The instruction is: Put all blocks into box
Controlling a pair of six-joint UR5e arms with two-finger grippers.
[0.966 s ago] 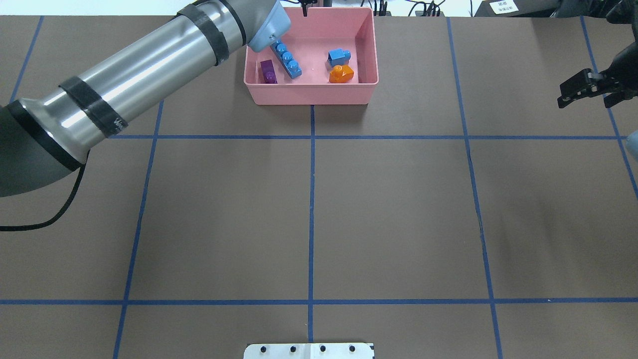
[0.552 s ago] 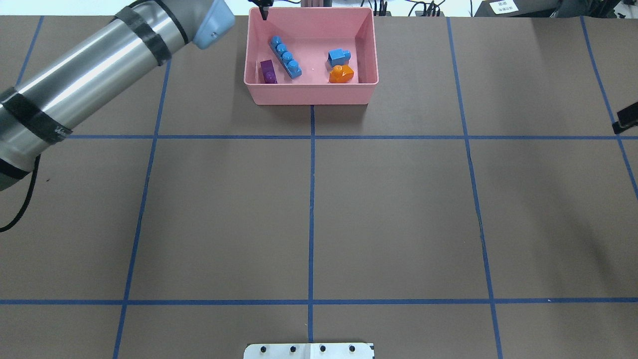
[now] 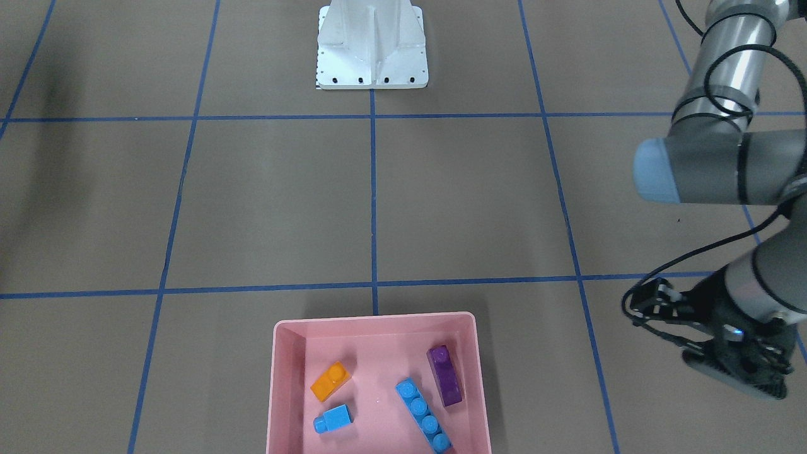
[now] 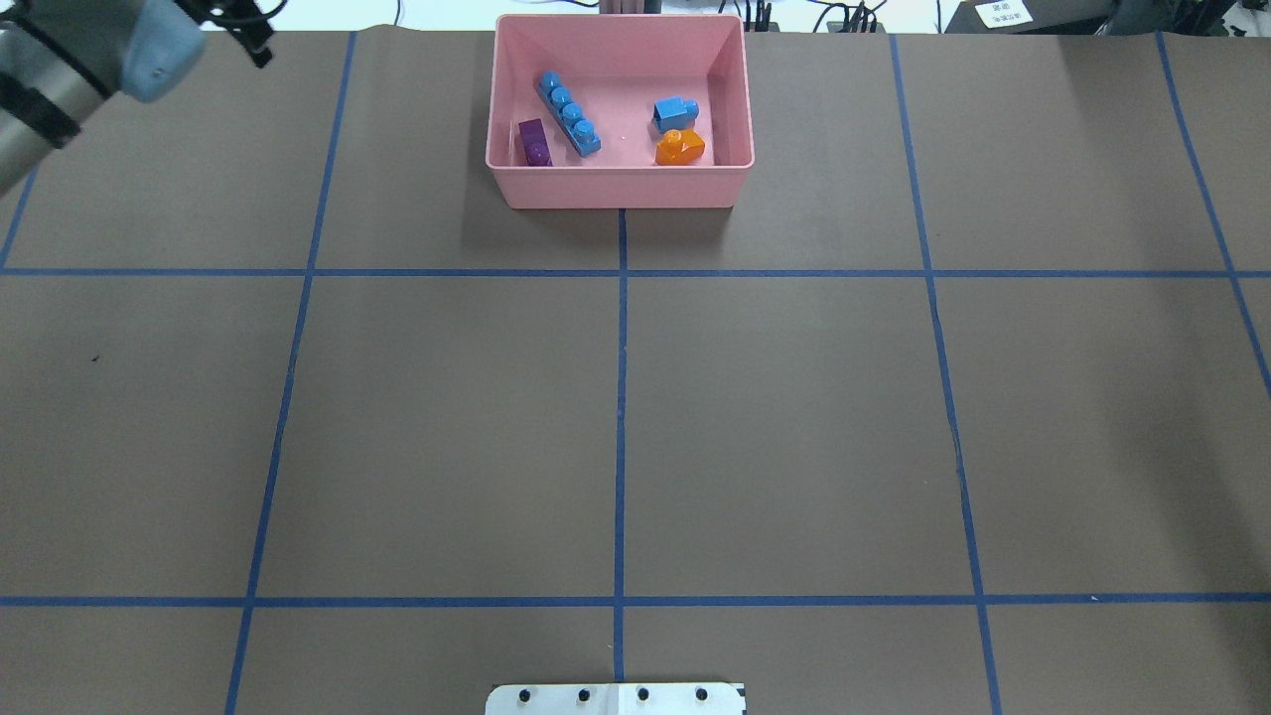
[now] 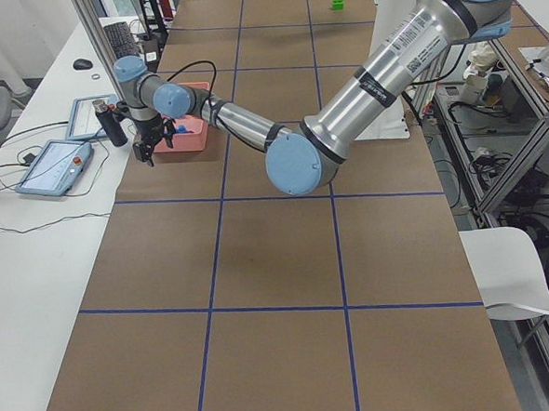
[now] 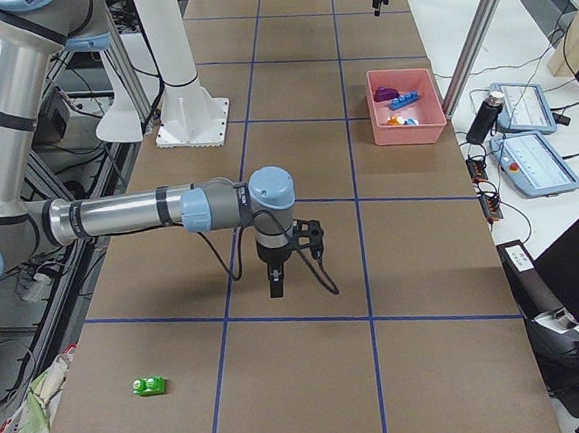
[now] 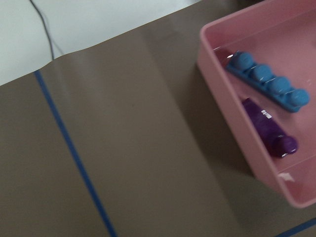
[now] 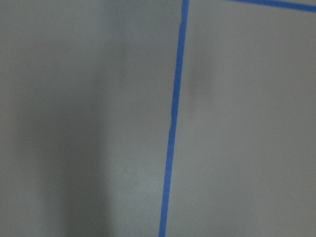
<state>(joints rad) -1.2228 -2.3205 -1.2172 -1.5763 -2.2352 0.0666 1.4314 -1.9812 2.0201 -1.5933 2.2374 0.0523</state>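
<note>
One corner of the pink box (image 7: 232, 123) lay on the brown mat (image 7: 148, 148) close to the desk's edge, where the mat gave way to a white surface (image 7: 108, 19) crossed by a dark cable (image 7: 44, 29). Inside, a long blue four-stud brick (image 7: 268, 80) lay just beside a purple brick (image 7: 269, 127), the purple one against the wall. A blue tape line (image 7: 74, 153) ran from that edge across the mat.

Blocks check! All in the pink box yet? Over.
Left gripper clear of box, right gripper mid-table; both open. Boxed: orange block, purple block, small blue block, long blue block. Green block out on table, nothing blocking it.
</note>
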